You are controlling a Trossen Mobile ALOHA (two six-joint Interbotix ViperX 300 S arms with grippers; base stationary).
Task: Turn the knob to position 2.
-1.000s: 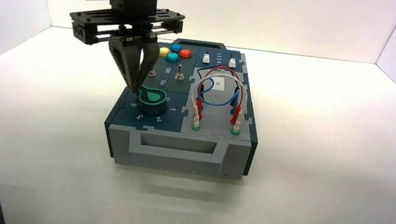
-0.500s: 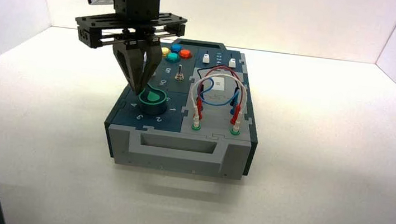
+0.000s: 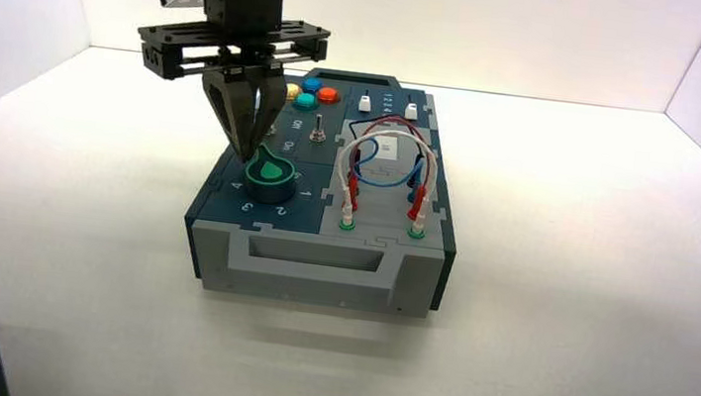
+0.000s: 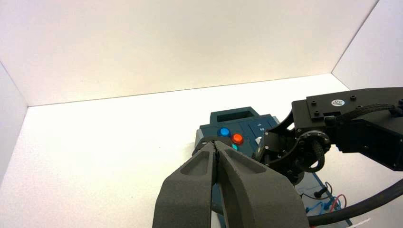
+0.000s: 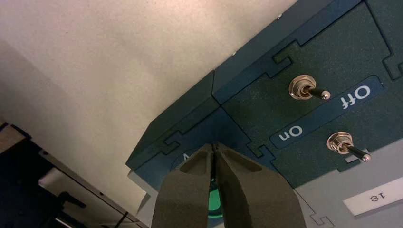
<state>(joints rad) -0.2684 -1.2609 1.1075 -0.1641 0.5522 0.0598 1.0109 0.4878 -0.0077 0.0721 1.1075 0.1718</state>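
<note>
High view: the right gripper [image 3: 246,158], at the knob [image 3: 270,178] on the box's near-left panel, has nudged its pointer clockwise, still well short of the 2 [image 3: 281,211].

Left wrist view: idle left gripper [image 4: 215,143], fingers together, off the box.

Right wrist view: working fingers together, partly hiding the knob.

Knob [image 3: 270,178] dark teal, green pointer top; numeral 2 [image 3: 281,211] white; buttons [image 3: 312,92] yellow, blue, teal, orange.

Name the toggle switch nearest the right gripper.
The left toggle switch, by the box's left edge; the other stands farther from the right gripper, at the knob.
</note>
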